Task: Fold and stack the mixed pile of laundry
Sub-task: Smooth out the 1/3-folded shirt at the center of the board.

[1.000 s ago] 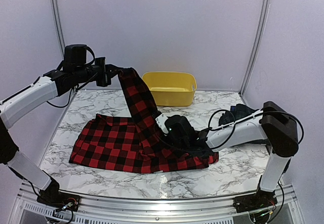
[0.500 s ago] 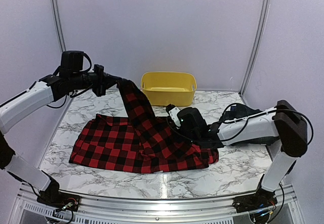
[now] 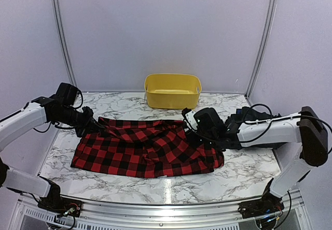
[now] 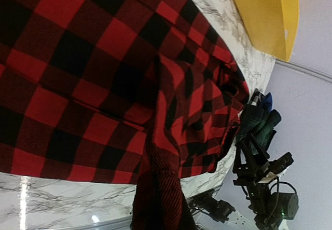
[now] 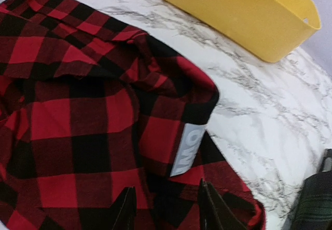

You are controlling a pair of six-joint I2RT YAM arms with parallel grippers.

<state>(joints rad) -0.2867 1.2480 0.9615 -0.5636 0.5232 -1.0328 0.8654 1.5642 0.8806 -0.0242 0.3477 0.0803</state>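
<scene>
The red-and-black checked garment [image 3: 148, 149] lies spread across the middle of the table, with one part folded over along its back edge. My left gripper [image 3: 94, 127] is low at its back left corner and is shut on a bunch of the cloth [image 4: 155, 193], which hides the fingers. My right gripper [image 3: 193, 129] hovers open over the garment's right end. Its fingertips [image 5: 127, 209] stand apart just below the white label [image 5: 189, 149]. The dark tartan garment [image 3: 244, 116] lies heaped behind the right arm, with a bit of blue cloth [image 4: 265, 99] beside it.
A yellow plastic tub [image 3: 173, 91] stands at the back centre, and it also shows in the right wrist view [image 5: 244, 17]. The tartan heap [image 5: 316, 199] is close to the right of my right gripper. Walls enclose the marble table [image 3: 244, 170].
My left gripper came down from high at the back towards the table on the left, lowering the lifted cloth. My right gripper drew back to the right, off the garment's middle.
</scene>
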